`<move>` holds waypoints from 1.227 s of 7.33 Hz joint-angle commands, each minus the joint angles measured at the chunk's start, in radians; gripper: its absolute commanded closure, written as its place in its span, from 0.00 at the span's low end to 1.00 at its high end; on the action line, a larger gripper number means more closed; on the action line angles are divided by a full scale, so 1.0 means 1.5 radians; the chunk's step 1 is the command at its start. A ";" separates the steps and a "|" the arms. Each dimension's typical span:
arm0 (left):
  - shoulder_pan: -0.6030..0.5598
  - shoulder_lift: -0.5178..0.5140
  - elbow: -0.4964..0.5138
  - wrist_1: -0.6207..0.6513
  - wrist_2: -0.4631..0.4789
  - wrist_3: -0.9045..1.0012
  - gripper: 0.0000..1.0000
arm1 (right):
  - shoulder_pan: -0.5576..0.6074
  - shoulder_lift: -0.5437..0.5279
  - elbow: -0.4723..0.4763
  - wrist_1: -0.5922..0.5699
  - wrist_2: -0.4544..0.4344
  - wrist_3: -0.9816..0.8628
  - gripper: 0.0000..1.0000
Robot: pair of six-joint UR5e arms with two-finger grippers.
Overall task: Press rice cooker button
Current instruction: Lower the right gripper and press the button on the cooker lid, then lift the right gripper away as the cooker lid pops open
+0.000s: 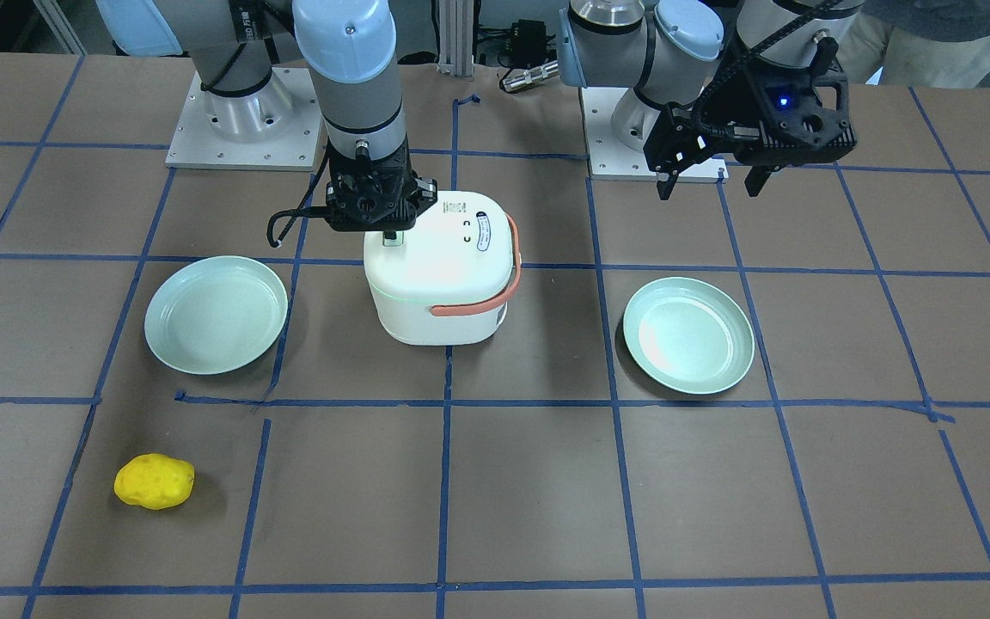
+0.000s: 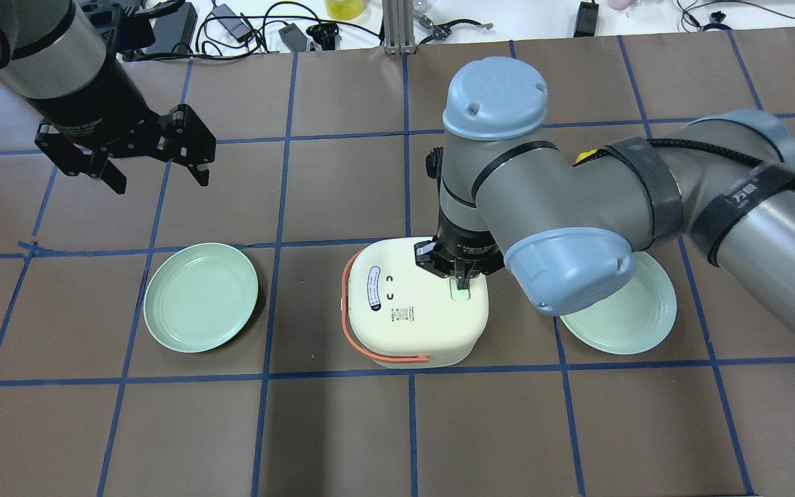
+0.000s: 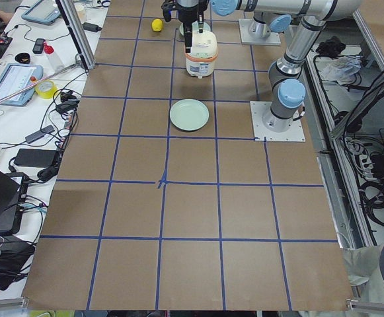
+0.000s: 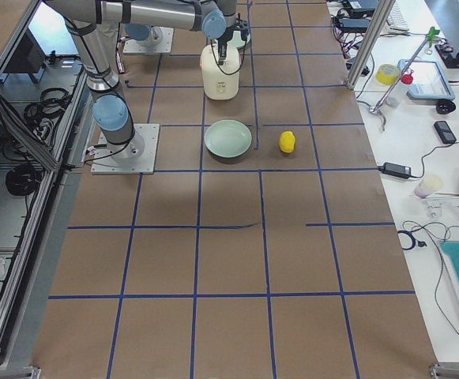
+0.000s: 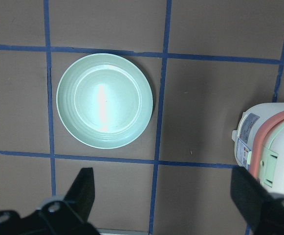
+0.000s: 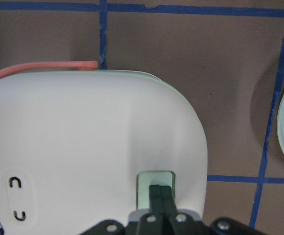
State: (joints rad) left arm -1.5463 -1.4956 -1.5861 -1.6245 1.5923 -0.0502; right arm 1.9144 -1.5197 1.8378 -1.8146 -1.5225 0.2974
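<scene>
The white rice cooker (image 1: 439, 284) with an orange handle stands mid-table; it also shows in the overhead view (image 2: 411, 317) and the right wrist view (image 6: 93, 142). Its pale green button (image 6: 154, 180) sits in the lid near one edge (image 2: 462, 293). My right gripper (image 6: 161, 196) is shut, points straight down, and its tips rest on the button (image 2: 463, 281) (image 1: 389, 234). My left gripper (image 2: 161, 181) is open and empty. It hangs above the table well off to the side of the cooker (image 1: 710, 187) (image 5: 166, 191).
Two pale green plates flank the cooker, one on my left side (image 2: 201, 297) (image 1: 688, 335) (image 5: 105, 100) and one on my right (image 1: 216, 314), partly under my right arm (image 2: 625, 310). A yellow lumpy object (image 1: 154, 481) lies farther out on my right.
</scene>
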 commanded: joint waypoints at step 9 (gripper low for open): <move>0.000 0.000 0.000 0.000 0.000 0.001 0.00 | -0.159 -0.006 -0.229 0.141 -0.039 -0.143 0.00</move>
State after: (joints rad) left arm -1.5462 -1.4956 -1.5861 -1.6245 1.5923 -0.0491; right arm 1.7290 -1.5279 1.5322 -1.6156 -1.5838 0.1419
